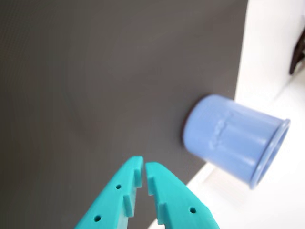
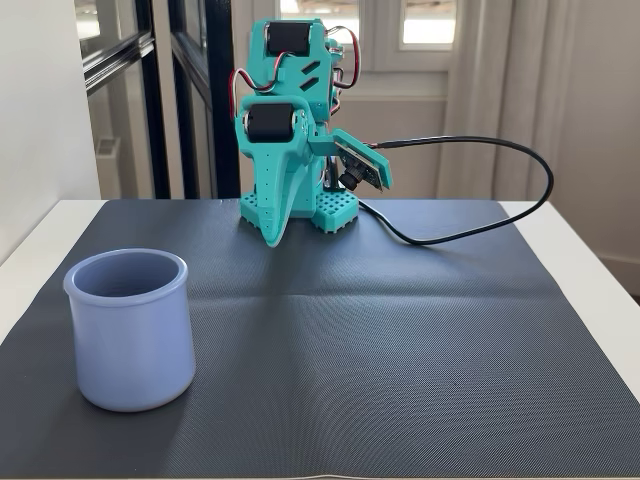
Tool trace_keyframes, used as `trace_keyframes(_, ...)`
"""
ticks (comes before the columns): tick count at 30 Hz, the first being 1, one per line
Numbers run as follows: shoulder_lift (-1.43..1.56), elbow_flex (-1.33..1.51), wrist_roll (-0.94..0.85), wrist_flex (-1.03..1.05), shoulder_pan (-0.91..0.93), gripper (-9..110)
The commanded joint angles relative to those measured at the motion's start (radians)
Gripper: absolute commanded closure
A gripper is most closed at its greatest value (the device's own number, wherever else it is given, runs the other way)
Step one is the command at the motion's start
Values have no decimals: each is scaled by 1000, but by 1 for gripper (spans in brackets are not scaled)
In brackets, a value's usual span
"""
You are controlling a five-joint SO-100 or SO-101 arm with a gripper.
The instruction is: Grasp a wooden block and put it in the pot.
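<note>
Two teal fingers of the gripper (image 1: 144, 172) nearly pressed together, holding nothing, seen in wrist view above the dark mat (image 1: 105, 81). Fixed view alone shows the arm (image 2: 290, 140) folded at the mat's far edge. Pot (image 2: 130, 330) upright near-left; wooden block appears in neither view

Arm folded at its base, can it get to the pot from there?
Probably yes. The mat between the gripper and the pot is bare, and the pot stands upright with nothing around it. No block shows in either view, and the jaws are nearly shut.
</note>
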Motion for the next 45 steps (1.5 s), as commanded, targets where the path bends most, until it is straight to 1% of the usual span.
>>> trace_keyframes(1, 55, 21, -64, -8, -6, 101)
trace_keyframes(8, 152, 63, -58, 29, -6, 101)
trace_keyframes(45, 152, 63, -58, 29, -6, 101)
